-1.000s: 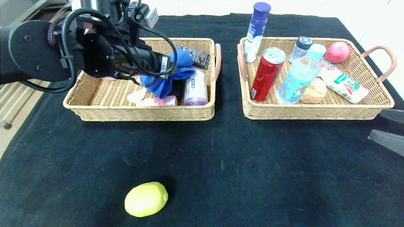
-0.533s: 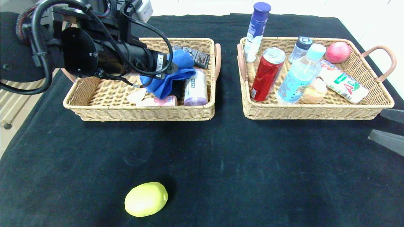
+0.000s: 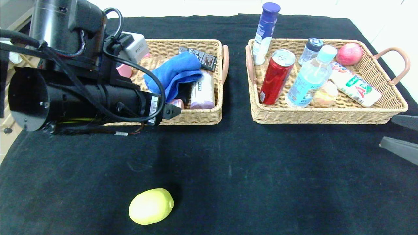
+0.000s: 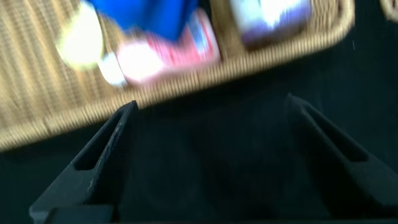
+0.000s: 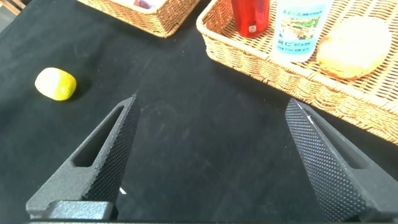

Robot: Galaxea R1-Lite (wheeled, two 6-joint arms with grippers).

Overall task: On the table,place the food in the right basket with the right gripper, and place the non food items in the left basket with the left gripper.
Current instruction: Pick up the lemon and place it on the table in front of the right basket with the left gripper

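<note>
The yellow lemon [image 3: 151, 206] lies on the black cloth of the table [image 3: 248, 169] near the front; it also shows in the right wrist view [image 5: 56, 84]. The red can [image 3: 277, 76] and the water bottle [image 3: 310, 78] stand in the right basket [image 3: 326, 118]. The blue cloth [image 3: 174, 73] and the pink bottle [image 3: 177, 102] lie in the left basket [image 3: 199, 119]. A blurred cream shape in the left wrist view may be the spoon [image 4: 79, 37]. My left gripper [image 4: 211, 102] is open and empty over the cloth just before that basket's front wall. My right gripper [image 5: 211, 106] is open and empty at the right edge.
The right basket also holds a red apple [image 3: 349, 54], a white packet [image 3: 356, 85], a bun [image 3: 325, 94] and a small bottle [image 3: 312, 49]. A tall white bottle with a purple cap [image 3: 266, 32] stands at its back left corner. The left basket holds a lilac roll [image 3: 202, 91].
My left arm has drawn back out of the left basket toward the table's front. The blue cloth stays lying in the basket. The right gripper has not moved.
</note>
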